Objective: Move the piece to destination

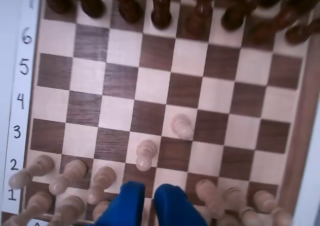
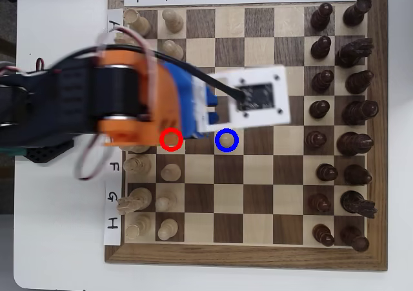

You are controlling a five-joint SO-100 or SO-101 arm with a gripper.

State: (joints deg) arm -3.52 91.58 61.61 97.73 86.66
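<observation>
A cream pawn [image 2: 227, 140] stands inside the blue ring [image 2: 226, 130] on the chessboard [image 2: 245, 252], just ahead of the blue gripper [image 1: 149, 198], which hangs empty above the board with its fingers [image 1: 125, 203] narrowly parted. In the wrist view a second pale pawn [image 1: 145, 155] stands closer to the fingertips. The red ring [image 2: 171, 140] lies beside the arm's orange body [image 2: 139, 97].

Arm [image 2: 122, 104] hides board's [image 2: 245, 255] middle rows — gripper [image 1: 149, 196] in frame.
</observation>
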